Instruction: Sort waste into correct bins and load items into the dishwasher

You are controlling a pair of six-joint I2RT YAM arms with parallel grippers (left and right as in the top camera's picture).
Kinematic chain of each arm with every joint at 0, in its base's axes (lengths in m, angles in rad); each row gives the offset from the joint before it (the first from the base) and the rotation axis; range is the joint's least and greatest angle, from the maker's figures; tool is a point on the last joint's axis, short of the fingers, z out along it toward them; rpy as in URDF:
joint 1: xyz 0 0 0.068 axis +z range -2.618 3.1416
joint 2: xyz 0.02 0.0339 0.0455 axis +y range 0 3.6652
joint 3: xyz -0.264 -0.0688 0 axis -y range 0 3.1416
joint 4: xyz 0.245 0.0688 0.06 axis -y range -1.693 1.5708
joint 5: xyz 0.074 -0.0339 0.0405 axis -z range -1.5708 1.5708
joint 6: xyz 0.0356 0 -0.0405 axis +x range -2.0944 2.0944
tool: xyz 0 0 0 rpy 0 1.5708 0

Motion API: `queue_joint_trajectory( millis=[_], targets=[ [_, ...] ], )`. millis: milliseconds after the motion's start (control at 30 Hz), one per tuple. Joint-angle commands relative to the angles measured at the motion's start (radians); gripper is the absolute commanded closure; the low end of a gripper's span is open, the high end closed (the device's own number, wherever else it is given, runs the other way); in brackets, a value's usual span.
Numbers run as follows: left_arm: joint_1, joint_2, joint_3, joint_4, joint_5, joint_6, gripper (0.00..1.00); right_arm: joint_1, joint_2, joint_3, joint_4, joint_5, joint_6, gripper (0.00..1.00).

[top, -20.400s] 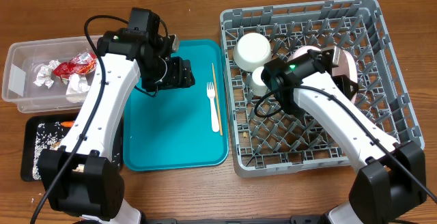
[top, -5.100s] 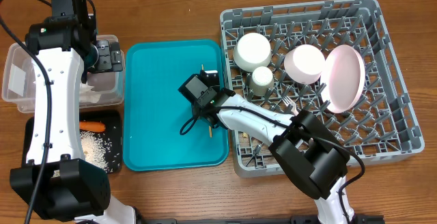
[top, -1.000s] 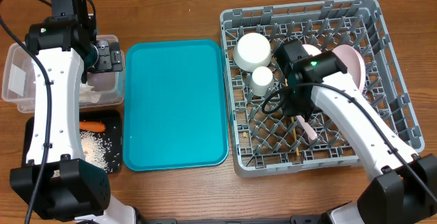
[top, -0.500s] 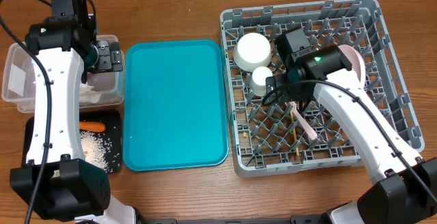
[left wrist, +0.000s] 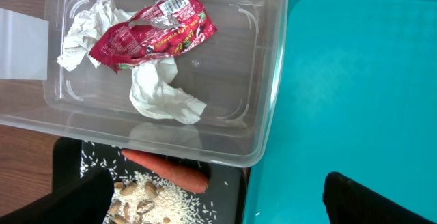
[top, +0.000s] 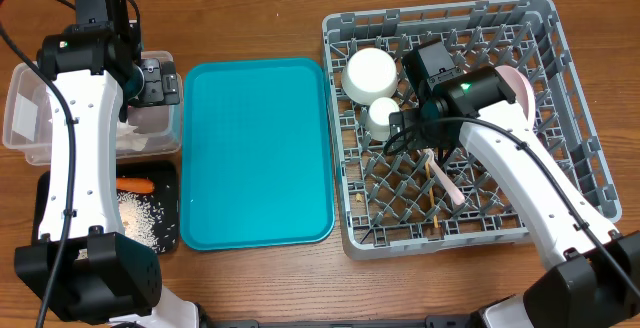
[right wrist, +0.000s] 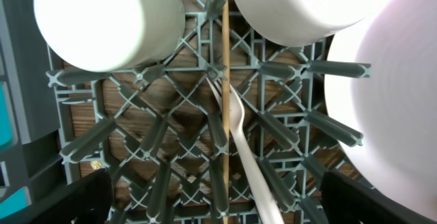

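Loading looked all but done: the white fork point(right wrist: 243, 130) and chopstick point(right wrist: 224, 39) lay crossed on the lattice of the grey rack point(right wrist: 85, 144), directly under the right claw point(right wrist: 222, 207), whose fingers point(right wrist: 65, 202) stood spread and gripped nothing. Next, I judged, it should rise straight clear of the pegs. The left claw point(left wrist: 225, 203), likewise released, hung over the clear tub point(left wrist: 272, 80).

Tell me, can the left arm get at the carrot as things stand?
Probably yes. The carrot lies uncovered on the black tray, beside the clear tub, and the left gripper hangs open high over the tub, a short way to one side of it.
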State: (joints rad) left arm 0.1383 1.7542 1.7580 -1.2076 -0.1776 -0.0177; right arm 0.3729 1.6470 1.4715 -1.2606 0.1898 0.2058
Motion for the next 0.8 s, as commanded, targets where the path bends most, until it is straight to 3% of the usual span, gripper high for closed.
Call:
queue_joint_trajectory(
  millis=[0,500,767],
  targets=[
    [0.005,-0.015,0.027,0.001,-0.013,0.022,0.0,-0.001,-0.112,0.022,0.016,0.032,-0.026,0.0],
    [0.005,-0.015,0.027,0.001,-0.013,0.022,0.0,-0.003,-0.742,0.003,0.31,0.078,-0.042,0.0],
    [0.005,-0.015,0.027,0.001,-0.013,0.022,0.0,-0.019,-1.084,-0.292,0.563,0.079,-0.046,0.0]
  ],
)
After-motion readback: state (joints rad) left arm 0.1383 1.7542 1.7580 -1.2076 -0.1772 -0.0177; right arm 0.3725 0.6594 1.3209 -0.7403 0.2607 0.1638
